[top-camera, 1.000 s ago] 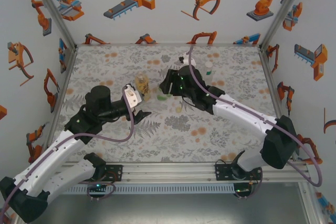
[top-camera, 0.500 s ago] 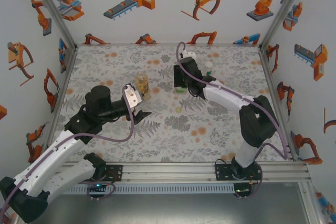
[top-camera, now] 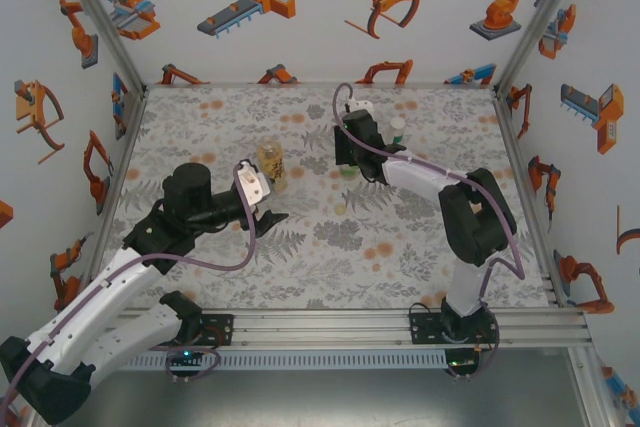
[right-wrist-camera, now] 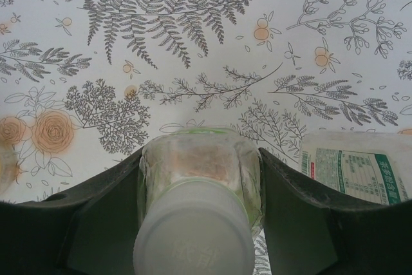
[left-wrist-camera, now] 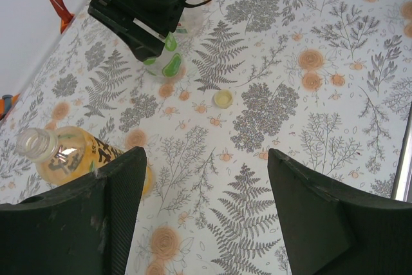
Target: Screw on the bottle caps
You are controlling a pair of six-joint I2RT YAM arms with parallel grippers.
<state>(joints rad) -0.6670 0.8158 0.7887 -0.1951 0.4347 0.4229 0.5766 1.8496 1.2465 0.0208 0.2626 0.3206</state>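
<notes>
- Amber-liquid clear plastic bottle point(top-camera: 270, 160) stands upright left of centre on the floral-print worktop point(top-camera: 200, 127) in the top view. The left pincer point(top-camera: 266, 204) is just beside it, on its near side.
- Same view: the right pincer point(top-camera: 346, 159) is over the short green-tinted clear bottle point(top-camera: 347, 170). The slim bottle with green label band point(top-camera: 398, 129) stands apart to the right, and the pale yellow round cap point(top-camera: 340, 209) lies loose nearer the arms.
- Left wrist: left pincer point(left-wrist-camera: 206, 156) open, nothing between its fingers point(left-wrist-camera: 77, 217). Amber-liquid clear plastic bottle point(left-wrist-camera: 71, 156) has an uncapped neck and sits outside the left finger. Pale yellow round cap point(left-wrist-camera: 223, 99) lies ahead on the worktop. Right pincer point(left-wrist-camera: 154, 17) is beyond it.
- Right wrist: right pincer point(right-wrist-camera: 199, 154) clamps the short green-tinted clear bottle point(right-wrist-camera: 199, 175), both fingers on its sides. A whitish round cap point(right-wrist-camera: 193, 239) sits on its top. The slim bottle's label point(right-wrist-camera: 354, 172) is just right.
</notes>
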